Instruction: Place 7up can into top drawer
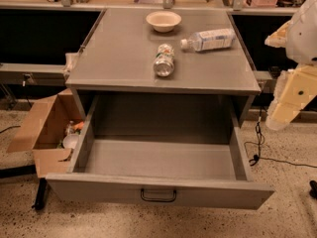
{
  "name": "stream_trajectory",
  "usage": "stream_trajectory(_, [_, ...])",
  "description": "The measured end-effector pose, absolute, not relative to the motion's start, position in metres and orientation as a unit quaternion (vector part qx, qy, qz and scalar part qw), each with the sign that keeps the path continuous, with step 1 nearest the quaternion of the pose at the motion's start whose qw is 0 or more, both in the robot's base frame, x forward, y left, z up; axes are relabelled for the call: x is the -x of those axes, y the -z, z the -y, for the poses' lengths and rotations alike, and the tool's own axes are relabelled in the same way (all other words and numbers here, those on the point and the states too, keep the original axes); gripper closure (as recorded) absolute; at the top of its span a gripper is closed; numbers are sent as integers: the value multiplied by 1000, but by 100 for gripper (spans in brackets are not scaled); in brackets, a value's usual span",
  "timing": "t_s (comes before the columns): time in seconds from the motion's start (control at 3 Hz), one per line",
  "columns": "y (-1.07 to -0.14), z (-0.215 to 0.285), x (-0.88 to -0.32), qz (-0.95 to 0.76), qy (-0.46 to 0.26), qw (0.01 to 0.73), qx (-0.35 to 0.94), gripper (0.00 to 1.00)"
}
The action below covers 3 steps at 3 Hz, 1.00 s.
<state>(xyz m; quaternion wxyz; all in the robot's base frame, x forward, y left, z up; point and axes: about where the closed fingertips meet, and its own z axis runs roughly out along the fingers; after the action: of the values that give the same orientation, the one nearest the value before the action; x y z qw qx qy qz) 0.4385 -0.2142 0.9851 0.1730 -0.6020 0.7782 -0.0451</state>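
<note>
**A:** Where's the 7up can (164,60)?

**B:** Upper centre of frame, lying on its side on the cabinet top (114,58). It's below the bowl (163,20) and left of the water bottle (208,39), touching neither.

**A:** Handling?

**B:** Prob light. Thin alu, so it'll dent if squeezed hard. Smooth + round, may roll. Grab across mid-body, not the shiny ends.

**A:** Gripper (285,108)?

**B:** Right edge, mid-height, well apart from the can, which sits up and to the left of it. Wide open. Top drawer (99,187) is open at lower centre.
</note>
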Motion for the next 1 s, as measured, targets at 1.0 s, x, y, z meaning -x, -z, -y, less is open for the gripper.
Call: stream_trajectory(1.0, [-952, 177, -530, -840, -20, 213, 498, 0])
